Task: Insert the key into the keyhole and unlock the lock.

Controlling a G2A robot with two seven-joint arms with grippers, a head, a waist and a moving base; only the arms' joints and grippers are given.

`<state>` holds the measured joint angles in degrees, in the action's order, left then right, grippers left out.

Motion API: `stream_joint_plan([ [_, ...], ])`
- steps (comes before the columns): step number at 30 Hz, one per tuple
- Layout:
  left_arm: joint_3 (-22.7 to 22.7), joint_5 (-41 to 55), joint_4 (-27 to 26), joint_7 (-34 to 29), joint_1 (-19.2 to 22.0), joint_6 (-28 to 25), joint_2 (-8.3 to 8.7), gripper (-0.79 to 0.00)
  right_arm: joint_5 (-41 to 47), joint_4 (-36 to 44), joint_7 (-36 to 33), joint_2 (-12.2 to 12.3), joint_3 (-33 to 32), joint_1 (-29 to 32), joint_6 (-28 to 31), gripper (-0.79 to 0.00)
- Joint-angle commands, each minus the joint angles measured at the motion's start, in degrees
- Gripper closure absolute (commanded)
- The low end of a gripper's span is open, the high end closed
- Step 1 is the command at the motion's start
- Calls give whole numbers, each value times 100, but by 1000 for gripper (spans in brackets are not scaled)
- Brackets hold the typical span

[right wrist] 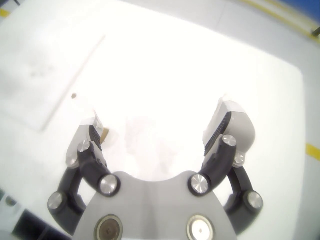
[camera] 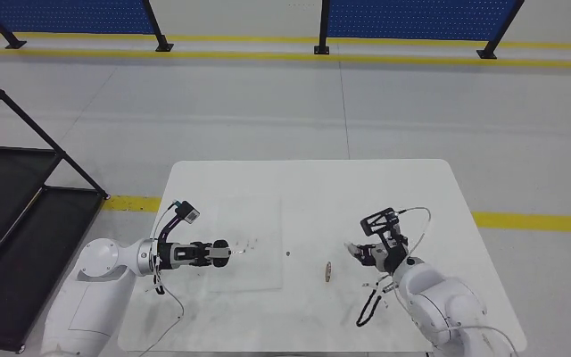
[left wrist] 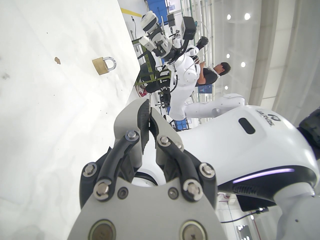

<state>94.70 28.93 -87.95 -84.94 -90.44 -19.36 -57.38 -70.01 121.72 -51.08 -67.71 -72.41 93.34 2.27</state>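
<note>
A brass padlock with a silver shackle stands upright on the white table, between the two arms. The left wrist view shows the padlock well beyond my left gripper. That gripper hovers over a thin pale mat and its pads are pressed together; I cannot make out anything between them. Just past its tips there is a faint glint. My right gripper sits close to the right of the padlock. It stands open and holds nothing, and a brass corner of the padlock peeks out beside one finger.
A thin translucent mat covers the table's left middle. A small dark speck lies just off the mat's right edge. A black rack stands to the left of the table. The table's far half is bare.
</note>
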Motion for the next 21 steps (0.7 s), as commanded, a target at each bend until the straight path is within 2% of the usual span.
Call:
stream_joint_plan([
  [1,0,0,0,0,0,0,0,0,397,-19,-663,-22,60,-208,-146,-785],
  [6,0,0,0,0,0,0,0,0,497,-47,-1434,-71,323,-587,-636,-785],
  [9,0,0,0,0,0,0,0,0,873,-192,-1808,-124,464,-811,-1077,-785],
  [21,0,0,0,0,0,0,0,0,873,-192,-1808,-124,464,-811,-1077,-785],
])
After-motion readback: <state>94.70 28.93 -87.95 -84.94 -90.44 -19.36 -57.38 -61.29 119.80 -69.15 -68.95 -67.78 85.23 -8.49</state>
